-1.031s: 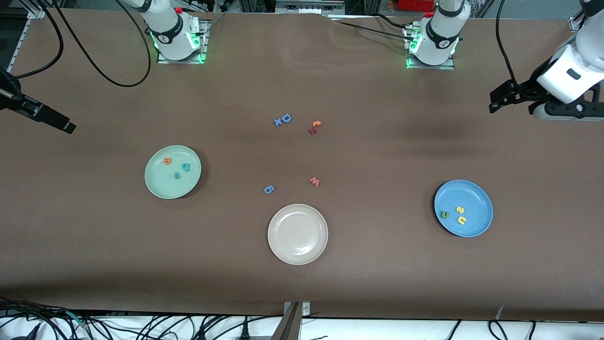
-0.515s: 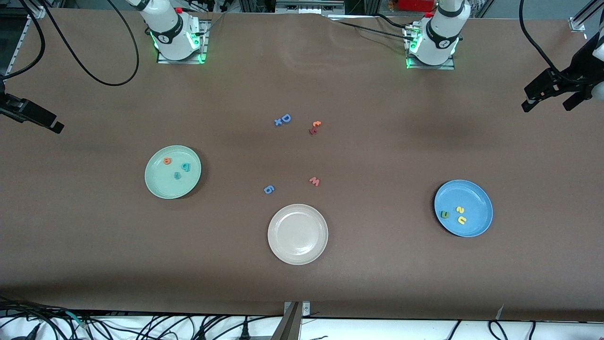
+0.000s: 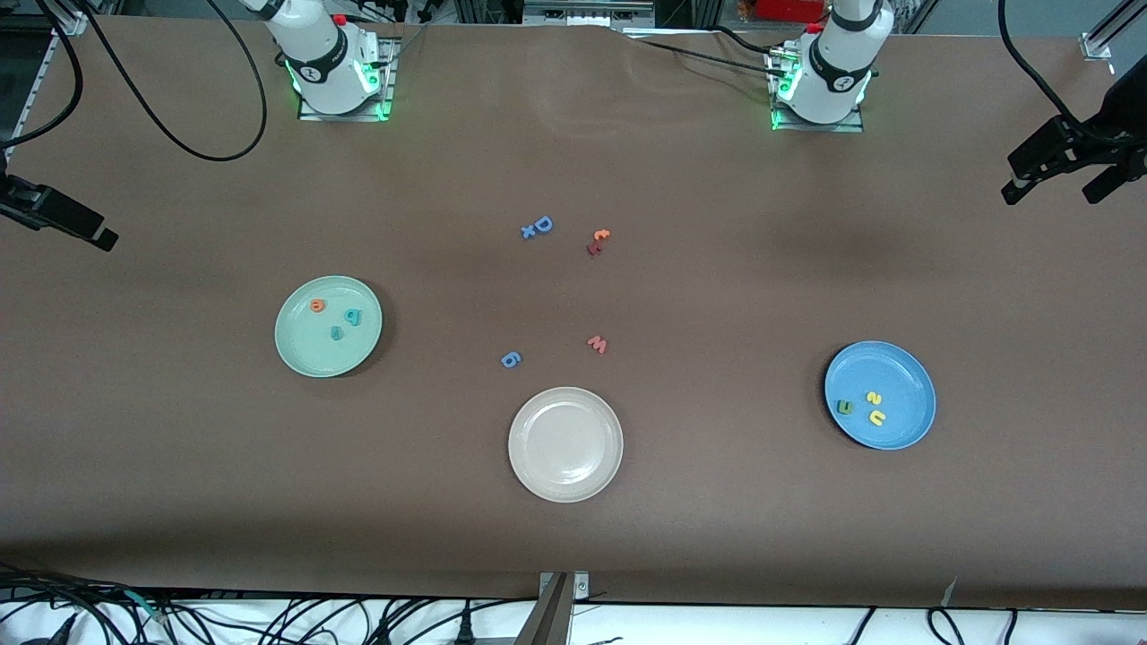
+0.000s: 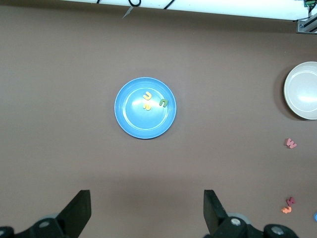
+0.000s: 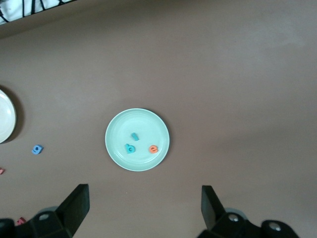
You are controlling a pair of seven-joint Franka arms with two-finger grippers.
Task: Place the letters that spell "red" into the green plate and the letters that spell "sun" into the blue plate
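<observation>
The green plate (image 3: pixel 309 351) lies toward the right arm's end of the table. In it are an orange "e" (image 3: pixel 317 305), a teal "d" (image 3: pixel 353 315) and a small teal "r" (image 3: pixel 337 333). The blue plate (image 3: pixel 899 372) lies toward the left arm's end and holds a yellow "s" (image 3: pixel 874 398), a yellow "u" (image 3: pixel 877 417) and a dark green "n" (image 3: pixel 844 407). My left gripper (image 3: pixel 1050 190) hangs open and empty over the table's edge at its own end. The right gripper (image 5: pixel 143 196) is open and empty too, with one finger (image 3: pixel 85 231) showing at the other end's edge.
A cream-white plate (image 3: pixel 538 475) sits nearest the front camera, mid-table. Loose letters lie around the middle: a blue "D" (image 3: pixel 542 224), an orange and a red piece (image 3: pixel 598 240), a pink "w" (image 3: pixel 598 344) and a blue "g" (image 3: pixel 510 359).
The left gripper has swung outward toward its end of the table. The right gripper has drawn back a little toward its own edge. Plates and letters have stayed put.
</observation>
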